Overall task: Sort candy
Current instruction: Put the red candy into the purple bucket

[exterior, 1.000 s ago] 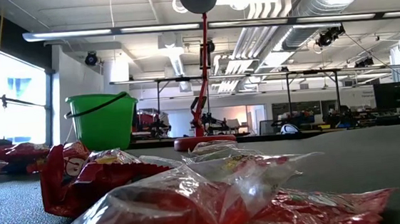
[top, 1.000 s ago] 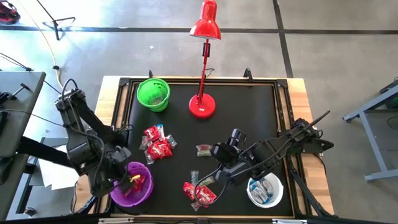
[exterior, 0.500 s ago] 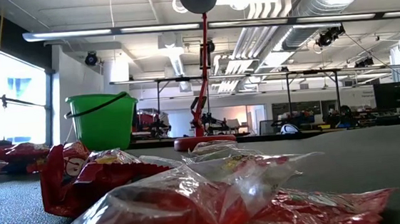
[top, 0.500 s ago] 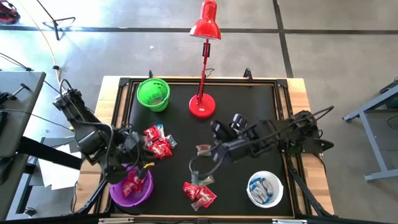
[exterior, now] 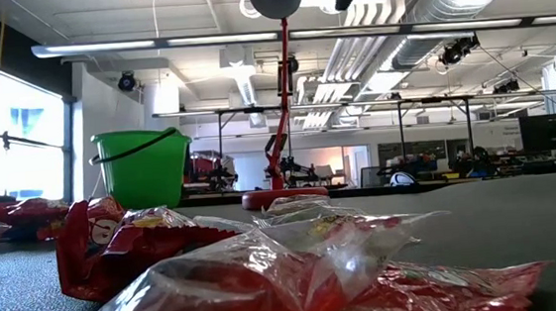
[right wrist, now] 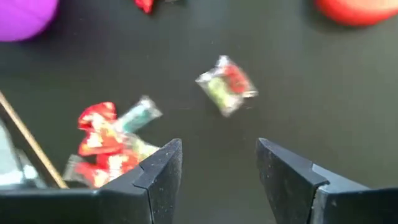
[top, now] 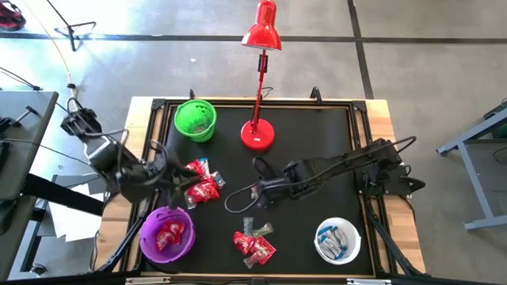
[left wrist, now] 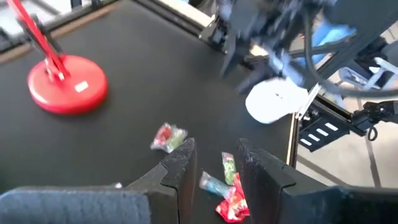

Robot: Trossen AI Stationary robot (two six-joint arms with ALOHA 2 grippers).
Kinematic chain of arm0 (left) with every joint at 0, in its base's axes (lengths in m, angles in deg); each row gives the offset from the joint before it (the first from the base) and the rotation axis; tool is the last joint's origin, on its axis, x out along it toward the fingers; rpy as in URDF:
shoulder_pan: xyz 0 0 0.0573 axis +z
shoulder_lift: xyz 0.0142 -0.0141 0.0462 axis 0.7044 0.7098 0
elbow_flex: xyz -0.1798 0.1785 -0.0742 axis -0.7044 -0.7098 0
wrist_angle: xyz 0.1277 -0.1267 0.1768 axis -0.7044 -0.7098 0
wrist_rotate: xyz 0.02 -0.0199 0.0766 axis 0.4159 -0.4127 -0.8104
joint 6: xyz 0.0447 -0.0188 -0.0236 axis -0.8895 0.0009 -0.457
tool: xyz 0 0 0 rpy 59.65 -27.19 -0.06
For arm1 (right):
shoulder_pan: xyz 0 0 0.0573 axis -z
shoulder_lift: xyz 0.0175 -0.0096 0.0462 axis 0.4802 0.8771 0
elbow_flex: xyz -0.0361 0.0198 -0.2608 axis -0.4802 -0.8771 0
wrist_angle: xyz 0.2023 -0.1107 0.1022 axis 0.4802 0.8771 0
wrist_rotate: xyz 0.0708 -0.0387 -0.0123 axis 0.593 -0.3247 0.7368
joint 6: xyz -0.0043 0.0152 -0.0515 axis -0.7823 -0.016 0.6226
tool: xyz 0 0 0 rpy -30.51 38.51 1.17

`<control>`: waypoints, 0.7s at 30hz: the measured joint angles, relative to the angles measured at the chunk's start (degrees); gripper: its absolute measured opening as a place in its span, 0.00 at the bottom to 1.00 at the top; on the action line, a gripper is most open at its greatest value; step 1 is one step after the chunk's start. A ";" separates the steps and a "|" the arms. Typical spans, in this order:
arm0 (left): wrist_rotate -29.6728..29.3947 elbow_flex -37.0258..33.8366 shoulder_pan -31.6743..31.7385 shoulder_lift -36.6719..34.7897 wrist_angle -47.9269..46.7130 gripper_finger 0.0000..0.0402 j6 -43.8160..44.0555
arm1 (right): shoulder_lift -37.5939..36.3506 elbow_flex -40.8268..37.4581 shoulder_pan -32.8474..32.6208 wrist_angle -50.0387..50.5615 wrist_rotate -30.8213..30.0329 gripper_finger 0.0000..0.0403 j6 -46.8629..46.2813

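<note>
Candy lies in three spots on the black mat: a red pile (top: 200,184) at the left, a mixed pile (top: 253,244) near the front edge, and a single clear sweet with red and green inside (right wrist: 226,85) in the middle. My right gripper (right wrist: 217,163) hangs open above the mat, just short of that single sweet, fingers pointing down. In the high view my right gripper (top: 253,190) covers the sweet. My left gripper (top: 176,169) is open and empty, raised beside the left red pile. Red sweets lie in the purple bowl (top: 168,236).
A green bowl (top: 195,119) stands at the far left. The red lamp's base (top: 257,134) sits at the far middle, its shade reaching past the far edge. A white bowl (top: 338,241) with blue-and-white sweets stands at the near right. Bare mat lies at the far right.
My left gripper has risen out of the purple bowl and gone toward the far edge, turning, to the left red pile. My right gripper has swung from beside the white bowl toward the table's left and sunk over the single sweet in the middle.
</note>
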 joint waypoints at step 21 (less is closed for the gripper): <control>-0.91 0.04 0.63 -6.52 -0.22 0.26 -7.33 | 0.00 -29.44 -3.88 -48.59 24.41 0.49 -14.70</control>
